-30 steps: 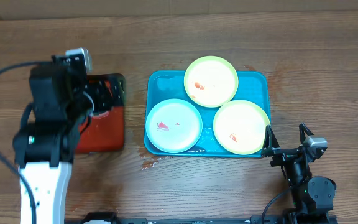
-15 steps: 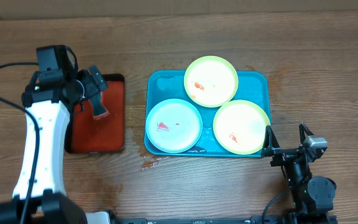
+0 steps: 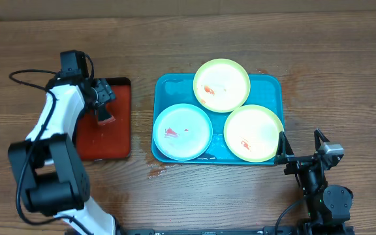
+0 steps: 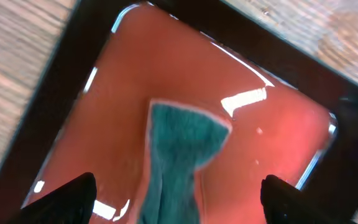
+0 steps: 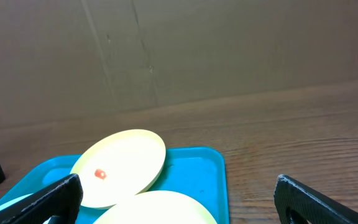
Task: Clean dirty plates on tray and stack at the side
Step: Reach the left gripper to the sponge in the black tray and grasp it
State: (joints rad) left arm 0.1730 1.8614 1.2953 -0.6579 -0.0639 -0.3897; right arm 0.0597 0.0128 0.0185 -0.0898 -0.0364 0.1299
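Observation:
Three dirty plates lie on the turquoise tray [image 3: 168, 88]: a yellow-green plate [image 3: 222, 85] at the back, a light blue plate [image 3: 183, 132] front left and another yellow-green plate [image 3: 253, 133] front right, all with red smears. My left gripper [image 3: 102, 108] is low over the red tray [image 3: 103, 140], open, its fingers wide on either side of a teal sponge [image 4: 182, 143] without touching it. My right gripper [image 3: 300, 145] stands open at the turquoise tray's front right corner. In the right wrist view the nearer plate overlaps the back plate.
The red tray with its black rim [image 4: 61, 74] sits left of the turquoise tray on the wooden table [image 3: 344, 78]. A small wet patch [image 3: 158, 171] shows in front of the turquoise tray. A cardboard wall [image 5: 197, 50] stands behind the table.
My left arm has swung back and down from high above the table's left side until its gripper is low over the sponge on the red tray. The right arm has not moved.

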